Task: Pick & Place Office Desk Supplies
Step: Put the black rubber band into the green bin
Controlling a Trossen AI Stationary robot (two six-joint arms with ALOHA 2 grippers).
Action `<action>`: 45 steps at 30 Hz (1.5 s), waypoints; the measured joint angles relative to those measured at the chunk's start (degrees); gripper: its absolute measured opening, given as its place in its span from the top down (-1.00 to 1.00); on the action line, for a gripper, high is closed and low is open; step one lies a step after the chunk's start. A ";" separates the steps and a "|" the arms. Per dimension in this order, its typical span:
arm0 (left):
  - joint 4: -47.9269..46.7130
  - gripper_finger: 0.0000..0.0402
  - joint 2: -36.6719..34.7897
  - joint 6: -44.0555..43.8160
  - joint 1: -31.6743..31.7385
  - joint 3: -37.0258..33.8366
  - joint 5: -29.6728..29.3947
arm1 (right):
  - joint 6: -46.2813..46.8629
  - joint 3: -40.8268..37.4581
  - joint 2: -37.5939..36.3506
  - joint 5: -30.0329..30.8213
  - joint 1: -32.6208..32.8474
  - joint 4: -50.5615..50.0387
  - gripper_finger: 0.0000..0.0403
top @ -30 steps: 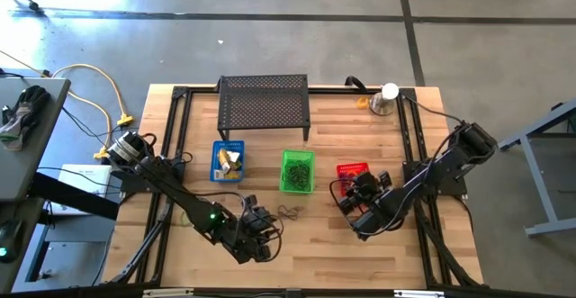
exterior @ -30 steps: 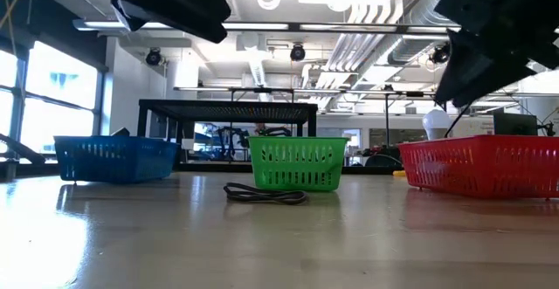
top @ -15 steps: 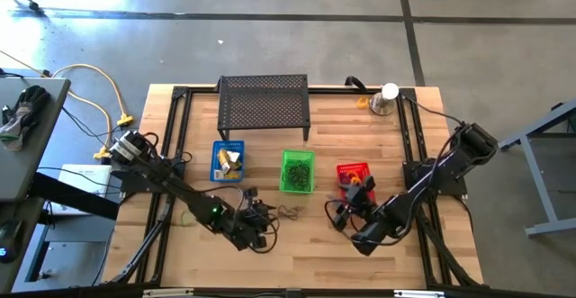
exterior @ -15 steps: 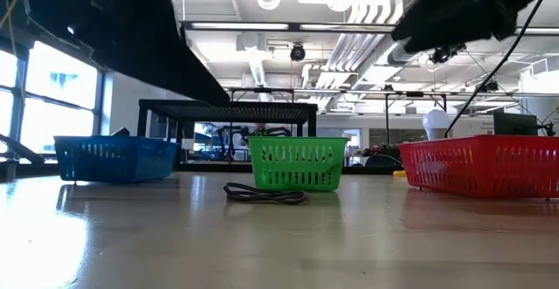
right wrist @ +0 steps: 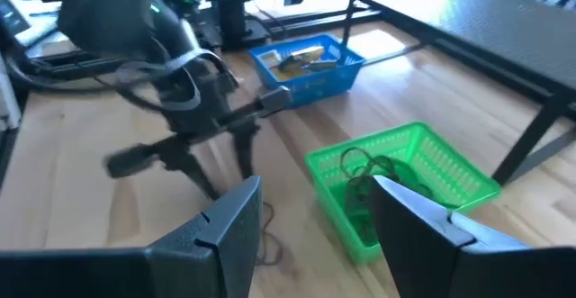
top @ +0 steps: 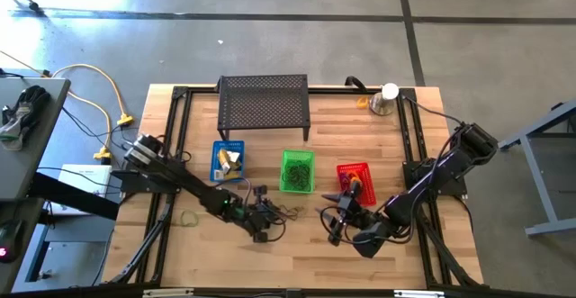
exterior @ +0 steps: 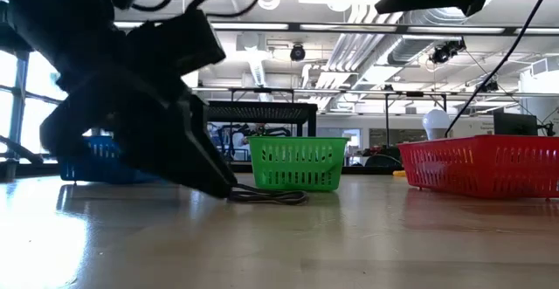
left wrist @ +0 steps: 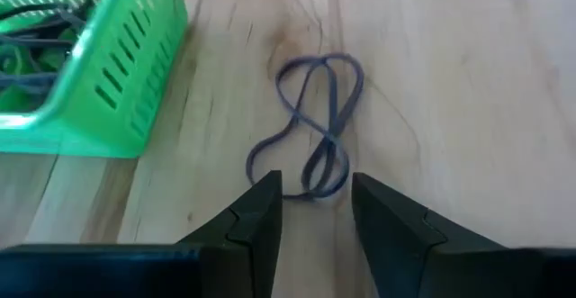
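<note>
On the bench, the blue basket holds yellow blocks, partly hidden by its walls. In the low view the left arm blocks most of that basket. The left gripper sits low over a dark loop lying flat on the wood just in front of the green basket, fingers parted, nothing between them. The loop is twisted into a figure 8, its long axis pointing away from the gripper. Loops inside the green basket are hard to make out. The right gripper, open and empty, hangs in front of the red basket.
</note>
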 joint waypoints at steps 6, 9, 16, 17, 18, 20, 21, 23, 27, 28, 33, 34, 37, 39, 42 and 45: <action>2.77 0.35 2.15 2.16 -0.12 0.07 -1.23 | -0.03 0.00 0.00 -2.26 0.00 0.30 0.03; 2.75 0.37 2.17 2.11 0.17 0.07 -1.11 | -0.03 0.00 0.00 -2.26 0.00 0.49 0.03; 3.60 0.82 2.35 1.11 0.31 0.07 -1.06 | -0.03 0.00 0.22 -2.49 -0.13 0.38 0.03; 3.66 0.90 2.35 0.57 0.31 0.07 -1.21 | -0.03 0.00 0.22 -2.64 -0.13 0.40 0.03; 3.84 0.95 2.29 0.15 0.31 0.07 -1.51 | -0.03 0.00 0.22 -2.86 -0.13 0.43 0.03; 3.75 0.98 1.60 -0.73 -0.14 0.07 -2.24 | -0.04 0.00 0.24 -3.62 -0.15 0.39 0.03; 3.80 0.98 0.98 -0.77 -0.44 0.07 -2.21 | -0.03 0.00 0.24 -3.73 -0.15 0.33 0.03; 3.80 0.99 -0.70 -0.78 -1.27 0.40 -2.22 | -0.03 0.00 0.24 -3.85 -0.15 0.12 0.03; 4.04 0.99 -4.76 2.41 -2.62 1.97 -2.28 | -0.03 0.00 0.26 -3.98 -0.11 -0.11 0.03; 4.06 0.99 -5.75 3.99 -2.91 2.44 -2.89 | -0.05 0.00 0.25 -3.95 -0.11 -0.10 0.03; 4.04 0.99 -9.52 12.27 -2.95 4.05 -13.39 | 0.06 0.00 0.26 -4.12 -0.13 0.03 0.03; 4.02 0.99 -10.05 13.66 -2.32 4.27 -13.84 | 0.12 0.00 0.26 -4.20 -0.13 0.05 0.03; 4.05 1.00 -11.71 16.28 1.24 4.77 -12.22 | 0.15 0.00 0.26 -4.84 -0.15 0.32 0.03; 4.09 1.00 -12.43 16.51 4.35 4.90 -11.22 | 0.17 0.00 0.26 -5.33 -0.15 0.43 0.03; 3.72 1.00 -13.07 15.59 8.96 4.90 -8.70 | 0.17 0.00 0.26 -6.40 -0.15 0.49 0.03; 3.36 1.00 -13.06 14.16 12.74 4.90 -7.90 | 0.21 0.00 0.26 -7.15 -0.15 0.51 0.03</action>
